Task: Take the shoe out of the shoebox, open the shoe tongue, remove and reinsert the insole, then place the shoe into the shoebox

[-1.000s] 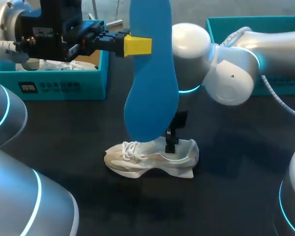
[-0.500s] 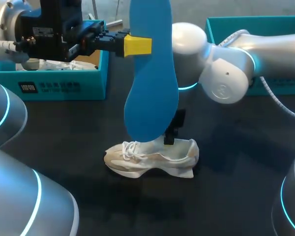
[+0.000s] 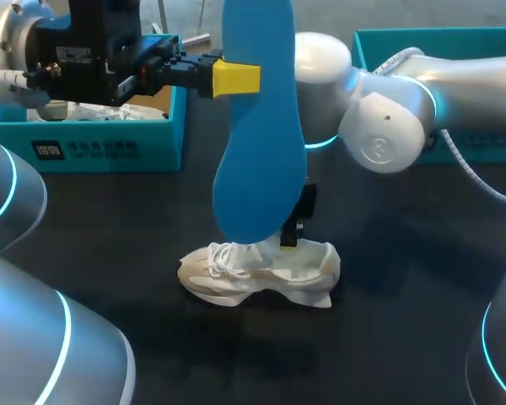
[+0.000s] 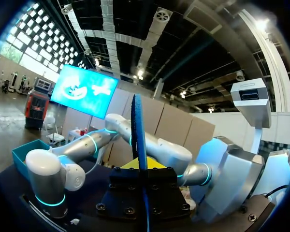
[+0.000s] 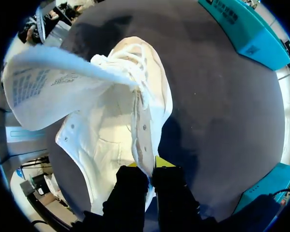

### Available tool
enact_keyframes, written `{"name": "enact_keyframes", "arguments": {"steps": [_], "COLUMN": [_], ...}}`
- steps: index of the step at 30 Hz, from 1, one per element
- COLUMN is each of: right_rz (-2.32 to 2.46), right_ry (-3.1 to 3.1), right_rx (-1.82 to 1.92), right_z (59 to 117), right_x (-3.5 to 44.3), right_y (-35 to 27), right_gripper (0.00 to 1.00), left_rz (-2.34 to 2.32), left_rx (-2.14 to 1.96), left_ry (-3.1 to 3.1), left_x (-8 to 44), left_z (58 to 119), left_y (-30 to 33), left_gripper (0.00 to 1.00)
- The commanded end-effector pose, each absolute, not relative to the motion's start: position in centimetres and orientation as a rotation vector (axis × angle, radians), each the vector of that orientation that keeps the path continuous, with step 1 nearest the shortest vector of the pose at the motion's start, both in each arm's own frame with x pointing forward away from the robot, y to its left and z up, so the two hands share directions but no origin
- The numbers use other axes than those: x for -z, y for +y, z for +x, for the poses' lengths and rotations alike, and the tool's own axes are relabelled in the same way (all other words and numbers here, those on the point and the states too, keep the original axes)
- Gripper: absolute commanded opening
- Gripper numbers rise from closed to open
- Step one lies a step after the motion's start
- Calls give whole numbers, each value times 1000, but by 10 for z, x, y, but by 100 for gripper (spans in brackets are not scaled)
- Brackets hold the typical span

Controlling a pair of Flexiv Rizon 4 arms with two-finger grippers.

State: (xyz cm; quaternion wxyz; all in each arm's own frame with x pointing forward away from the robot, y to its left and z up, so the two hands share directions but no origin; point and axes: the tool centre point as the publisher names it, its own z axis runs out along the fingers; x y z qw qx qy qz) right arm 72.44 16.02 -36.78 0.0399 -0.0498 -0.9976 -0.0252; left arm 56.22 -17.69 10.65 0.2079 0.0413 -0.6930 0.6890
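left claw (image 3: pixel 236 77) grips the insole (image 3: pixel 261 160) upright over the shoe (image 3: pixel 257 274). right claw (image 5: pixel 151 170) pinches the shoe's collar, shoe on the table (image 3: pixel 405 295). we judge reinsertion is in hand; next, lower the insole, bottom end first, into the held-open mouth.

The white shoe (image 5: pixel 111 140) is seen on the dark table (image 5: pixel 222 96), one edge of its opening pinched between the right gripper's (image 5: pixel 150 166) fingers. The tongue (image 5: pixel 53 84) is flipped right out, printed label showing, laces (image 5: pixel 130 63) bunched beside it. A teal box (image 5: pixel 246 29) is parked well beyond the shoe
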Motion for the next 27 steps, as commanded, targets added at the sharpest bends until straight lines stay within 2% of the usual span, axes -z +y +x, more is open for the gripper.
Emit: {"name": "enact_keyframes", "arguments": {"steps": [1, 15, 27], "right_rz": [-178, -245, -245], "right_ry": [-3057, -2988, -2988], "right_rx": [67, 85, 85], "right_z": [716, 702, 702], "right_x": [348, 311, 311], "right_y": [155, 156, 156], "right_gripper": [0, 0, 0], "left_rz": [114, 114, 114], "left_rx": [-1913, -1913, -1913], "left_ry": [-1931, -1931, -1931], "left_x": [-107, -107, -107], "left_z": [563, 563, 563], "left_y": [-179, -179, -179], "left_gripper": [0, 0, 0]}}
